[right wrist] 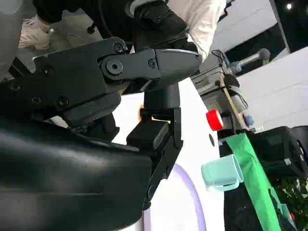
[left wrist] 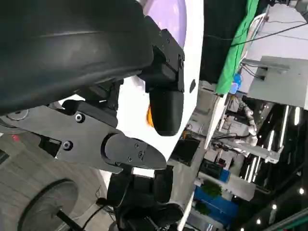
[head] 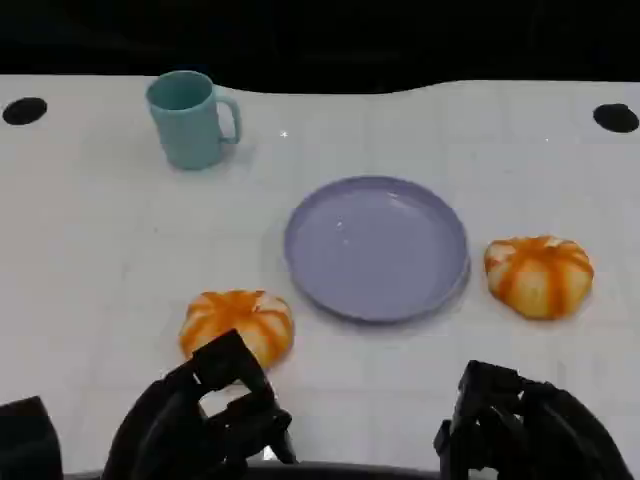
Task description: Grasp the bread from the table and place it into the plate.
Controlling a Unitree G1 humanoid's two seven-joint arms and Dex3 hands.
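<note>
At the lower left of the frame my left hand (head: pixel 200 420) hangs nearly closed and empty just below the bread (head: pixel 237 325), so reaching is in hand and I judge closing on it comes next, then carrying to the plate (head: pixel 377 248).

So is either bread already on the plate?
No. In the head view both breads lie on the white table, one on each side of the empty purple plate.

The head view looks down from above onto the white table (head: pixel 90 250), both hands at its near edge. Each wrist view sits close behind its own hand, tilted sideways across the table toward the room beyond. All three share the purple plate (head: pixel 377 247) (left wrist: pixel 169 19) (right wrist: pixel 190 192).
</note>
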